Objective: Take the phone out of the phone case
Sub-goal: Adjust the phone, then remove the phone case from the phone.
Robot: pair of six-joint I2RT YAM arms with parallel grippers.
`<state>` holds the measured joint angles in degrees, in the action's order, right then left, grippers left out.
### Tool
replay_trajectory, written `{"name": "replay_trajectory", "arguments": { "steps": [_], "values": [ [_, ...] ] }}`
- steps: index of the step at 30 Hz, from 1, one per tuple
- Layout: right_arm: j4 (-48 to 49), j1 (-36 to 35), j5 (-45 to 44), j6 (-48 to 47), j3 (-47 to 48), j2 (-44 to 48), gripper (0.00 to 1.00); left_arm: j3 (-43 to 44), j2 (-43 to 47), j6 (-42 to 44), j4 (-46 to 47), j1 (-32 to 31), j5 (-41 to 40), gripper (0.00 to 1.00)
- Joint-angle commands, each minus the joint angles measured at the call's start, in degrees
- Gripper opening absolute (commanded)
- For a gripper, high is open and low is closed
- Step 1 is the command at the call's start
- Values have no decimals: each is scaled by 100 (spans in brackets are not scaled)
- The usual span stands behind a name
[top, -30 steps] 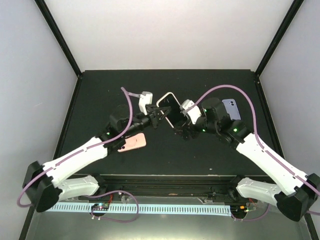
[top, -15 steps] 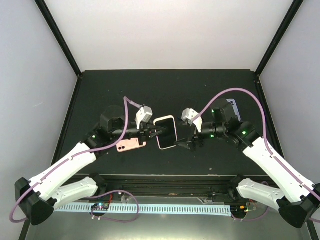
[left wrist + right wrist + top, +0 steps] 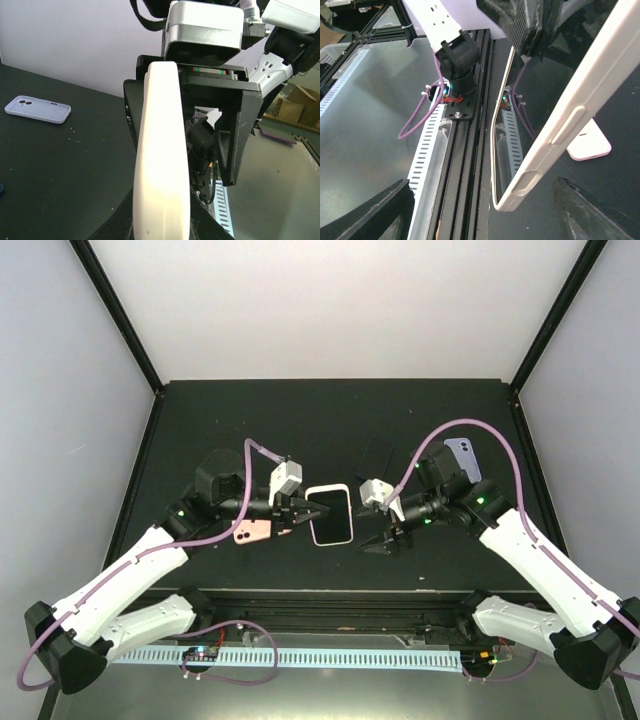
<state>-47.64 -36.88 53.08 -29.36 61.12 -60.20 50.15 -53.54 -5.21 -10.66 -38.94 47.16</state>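
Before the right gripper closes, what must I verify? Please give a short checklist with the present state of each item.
1. Left gripper shut on the cream-white cased phone: ok.
2. Right gripper open: ok.
3. Case edge lies between the right gripper's fingers in the right wrist view: ok.
4. Right fingers touching the case: cannot tell.
5. Dark screen seated inside the case rim: ok.
6. Pink flat case and lavender case lie on the black table, away from the right gripper: ok.
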Motion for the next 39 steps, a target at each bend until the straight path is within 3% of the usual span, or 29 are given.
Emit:
{"name": "replay_trajectory", "arguments": {
  "steps": [1, 5, 19, 26, 33, 39],
  "values": [
    [-274, 10, 217, -862, 49, -149, 73, -39, 184, 79, 603, 175, 508, 2],
    [-262, -34, 186, -1083, 111, -276, 64, -321, 171, -452, 1272, 448, 1027, 2],
    [9, -319, 5, -1163, -133, -229, 41, -500, -88, -1313, 2103, 706, 1844, 2],
    [-4, -354, -53, -1268, -257, -137, 37, -497, -190, -1399, 2133, 714, 1938, 2],
    [-44, -362, -62, -1300, -294, -80, 27, -482, -255, -1445, 2135, 713, 2024, 2],
    [7, -355, 14, -1183, -257, -99, 26, -480, -297, -1472, 2145, 712, 2077, 2]
  ]
}}
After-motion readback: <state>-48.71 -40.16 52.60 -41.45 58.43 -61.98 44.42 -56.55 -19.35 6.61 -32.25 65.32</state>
